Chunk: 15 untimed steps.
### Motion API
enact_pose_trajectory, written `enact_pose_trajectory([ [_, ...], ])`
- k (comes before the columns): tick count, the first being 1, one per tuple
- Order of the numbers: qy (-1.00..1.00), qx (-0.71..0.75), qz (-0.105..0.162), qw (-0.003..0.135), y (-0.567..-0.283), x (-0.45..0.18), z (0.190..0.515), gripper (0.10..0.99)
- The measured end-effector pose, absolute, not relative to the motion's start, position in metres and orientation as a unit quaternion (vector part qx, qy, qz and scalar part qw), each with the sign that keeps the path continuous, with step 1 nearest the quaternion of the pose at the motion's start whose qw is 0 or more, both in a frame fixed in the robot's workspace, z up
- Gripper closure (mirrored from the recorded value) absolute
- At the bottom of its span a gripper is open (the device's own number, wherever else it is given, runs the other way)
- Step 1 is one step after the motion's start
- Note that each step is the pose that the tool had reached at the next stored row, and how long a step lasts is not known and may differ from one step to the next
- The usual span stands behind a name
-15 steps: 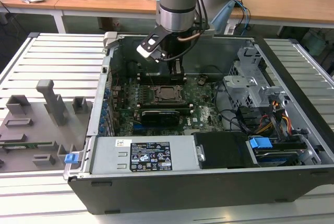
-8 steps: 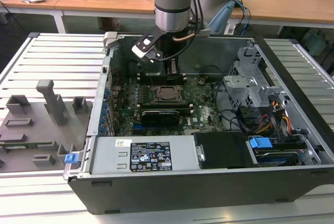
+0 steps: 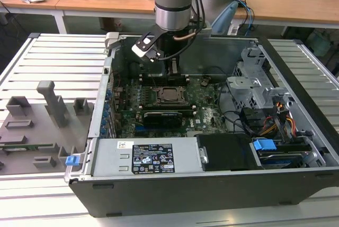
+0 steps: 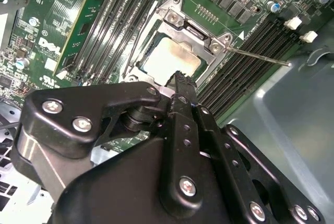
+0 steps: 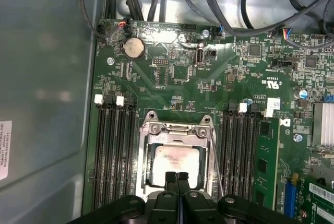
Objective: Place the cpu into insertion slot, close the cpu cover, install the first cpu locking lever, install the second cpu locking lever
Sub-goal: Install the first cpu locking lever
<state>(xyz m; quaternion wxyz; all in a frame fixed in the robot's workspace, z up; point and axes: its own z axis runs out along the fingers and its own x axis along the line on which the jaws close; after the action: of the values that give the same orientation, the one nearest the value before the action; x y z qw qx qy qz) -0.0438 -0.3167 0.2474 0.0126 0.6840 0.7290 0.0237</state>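
Motherboard [image 5: 172, 78], cpu [image 5: 175, 160] perhaps just under pincer [image 5: 177, 177]

An open black metal computer case [image 3: 212, 190] sits before me on the slatted grey metal bench [image 3: 58, 57]. Its green circuit board [image 5: 182, 72] carries a round silver coin battery [image 5: 133, 48] near long black memory slots [image 5: 112, 151]. A grey plastic fixture plate [image 3: 32, 132] lies at the exterior view's left.

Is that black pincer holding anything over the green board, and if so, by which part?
Nothing is held: the pincer is shut empty, poised over the cpu.
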Motion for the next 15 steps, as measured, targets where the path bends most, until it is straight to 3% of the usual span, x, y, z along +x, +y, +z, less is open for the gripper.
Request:
enact_pose_trajectory([
  [15,0.729,0.684,0.024,0.012,-0.3167,-0.0442,0.2564,0.98],
])
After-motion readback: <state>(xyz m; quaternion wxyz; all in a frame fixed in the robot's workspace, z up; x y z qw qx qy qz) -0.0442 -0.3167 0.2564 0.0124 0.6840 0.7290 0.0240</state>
